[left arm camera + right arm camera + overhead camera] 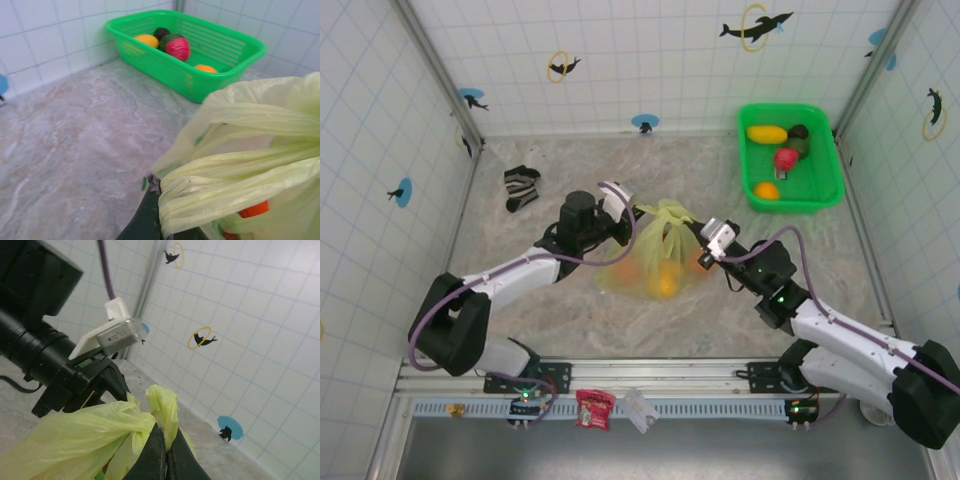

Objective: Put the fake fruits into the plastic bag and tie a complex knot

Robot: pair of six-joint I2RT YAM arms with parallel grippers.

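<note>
Top external view: two arms reach in from the near edge of a marbled table (540, 300) and meet over a plastic bag (655, 265) at its middle.
Plastic bag: pale yellow and see-through, it sits on the table between the two grippers, its top gathered upward into handle strips (668, 213).
Fake fruits in the bag: orange shapes (664, 284) show through the plastic at the bottom.
Fake fruits outside the bag: a yellow one (767, 134), a red one (785, 158), an orange one (767, 190) and a dark one (799, 133) lie in a green tub (825, 190) at the far right corner, well apart from the bag.
Left gripper (636, 212): at the bag's upper left; the left wrist view shows its dark fingers pinched together on a bunched strip of the bag.
Right gripper (694, 229): at the bag's upper right; the right wrist view shows its fingers pressed together with a folded yellow strip clamped between them.
Handle strips, right wrist view: bunched into a crumpled wad between the two grippers; whether they are tied cannot be told.
Sock (521, 187): black-and-white striped, lying at the far left of the table, apart from everything else.
Walls (650, 60): white tiles with small dolphin stickers.
</note>
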